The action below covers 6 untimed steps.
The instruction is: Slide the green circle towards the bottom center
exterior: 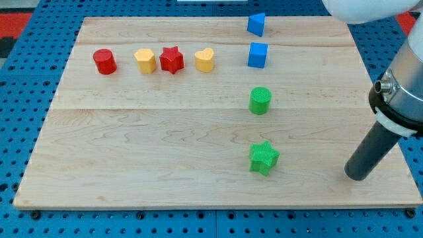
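Observation:
The green circle [260, 100] stands on the wooden board [165, 158], right of centre. A green star [264, 157] lies below it, toward the view's bottom. My tip [357, 176] rests on the board near the right edge, well to the right of the green star and below-right of the green circle, touching neither.
A blue triangle [256, 24] and a blue cube [258, 55] stand above the green circle. In a row at upper left are a red circle [104, 61], a yellow hexagon [145, 60], a red star [172, 59] and a yellow heart [205, 59].

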Motion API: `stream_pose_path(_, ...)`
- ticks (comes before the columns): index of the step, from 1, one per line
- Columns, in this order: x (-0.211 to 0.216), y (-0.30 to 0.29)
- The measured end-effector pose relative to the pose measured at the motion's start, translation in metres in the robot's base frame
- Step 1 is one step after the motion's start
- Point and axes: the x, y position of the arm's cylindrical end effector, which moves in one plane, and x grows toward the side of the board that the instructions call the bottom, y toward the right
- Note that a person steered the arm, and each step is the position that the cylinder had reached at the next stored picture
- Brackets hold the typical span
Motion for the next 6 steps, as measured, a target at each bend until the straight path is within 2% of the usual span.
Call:
stream_pose_path(1, 0.0, 0.0)
stream_pose_path(2, -0.019, 0.014)
stream_pose_path(3, -0.08, 0.022)
stream_pose_path(4, -0.123, 0.024)
stream_pose_path(6, -0.124, 0.024)
